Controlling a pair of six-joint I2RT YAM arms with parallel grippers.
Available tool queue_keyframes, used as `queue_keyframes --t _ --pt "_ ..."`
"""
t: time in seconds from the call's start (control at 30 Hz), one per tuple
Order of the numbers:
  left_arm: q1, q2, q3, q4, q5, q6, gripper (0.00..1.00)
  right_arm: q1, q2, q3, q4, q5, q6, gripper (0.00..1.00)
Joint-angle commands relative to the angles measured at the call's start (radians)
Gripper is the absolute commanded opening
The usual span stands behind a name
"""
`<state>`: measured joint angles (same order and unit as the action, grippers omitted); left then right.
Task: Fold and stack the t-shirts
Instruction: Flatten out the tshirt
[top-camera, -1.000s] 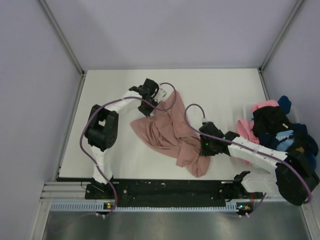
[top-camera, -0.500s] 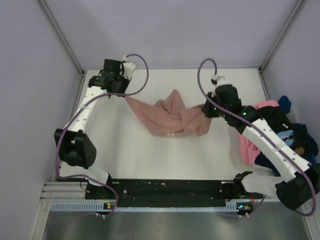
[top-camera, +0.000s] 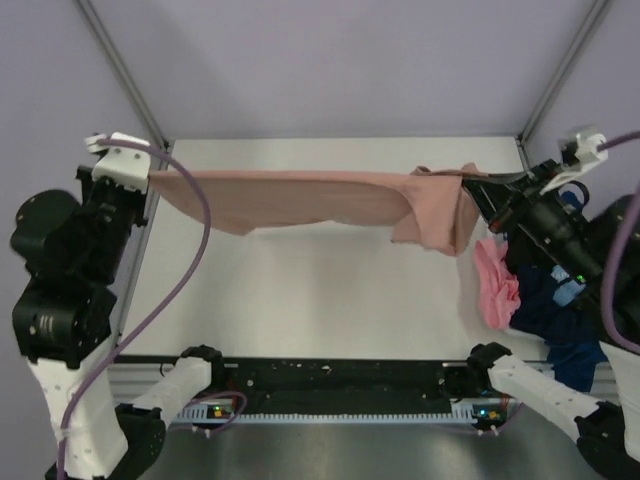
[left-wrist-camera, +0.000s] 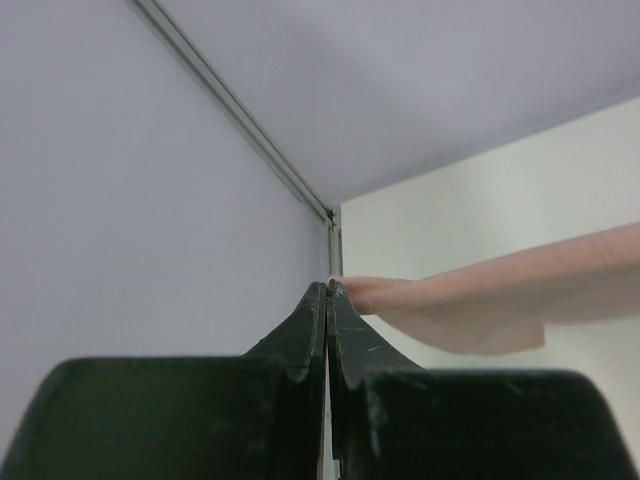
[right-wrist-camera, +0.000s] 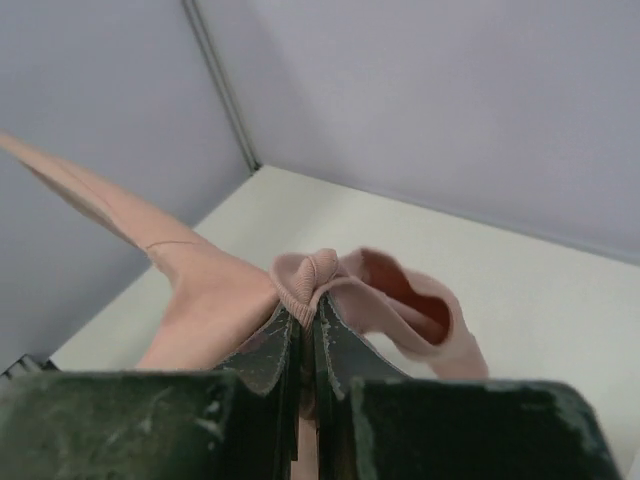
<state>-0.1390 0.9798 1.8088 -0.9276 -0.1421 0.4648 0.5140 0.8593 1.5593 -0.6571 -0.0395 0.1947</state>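
Both arms have swung up and apart since half a second ago, pulling the rose-pink shirt taut above the table. My left gripper pinches one end and my right gripper the bunched other end. I judge nothing folded yet; the pile of other shirts waits far right.

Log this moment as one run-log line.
step: spread shirt | left end effector: shut on dusty-pink t-shirt | right end effector: shut on same shirt's other end | shirt: stretched between arms, raised | remaining t-shirts: heaped at right
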Motion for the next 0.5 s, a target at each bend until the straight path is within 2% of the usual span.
queue_keyframes --t 0.0,0.07,0.17,0.27,0.37,0.47 --pt "0.003 -0.021 0.054 -0.077 -0.041 -0.008 0.0 -0.002 -0.043 0.019 0.001 -0.147 0.003 0.0" --pt "0.003 -0.021 0.023 -0.067 -0.03 -0.02 0.0 -0.002 -0.028 -0.01 0.022 -0.172 -0.011 0.0" --pt "0.004 0.002 -0.064 -0.002 -0.016 -0.032 0.0 -0.002 0.039 -0.065 0.097 -0.099 -0.004 0.0" --pt "0.004 0.062 -0.133 0.129 -0.048 -0.028 0.0 -0.005 0.16 -0.081 0.197 -0.095 -0.04 0.0" --pt "0.013 0.166 -0.183 0.336 -0.157 0.004 0.0 -0.07 0.352 0.005 0.299 -0.186 -0.029 0.0" --pt "0.059 0.308 -0.074 0.411 -0.176 0.008 0.0 -0.199 0.541 0.183 0.388 -0.327 0.109 0.0"
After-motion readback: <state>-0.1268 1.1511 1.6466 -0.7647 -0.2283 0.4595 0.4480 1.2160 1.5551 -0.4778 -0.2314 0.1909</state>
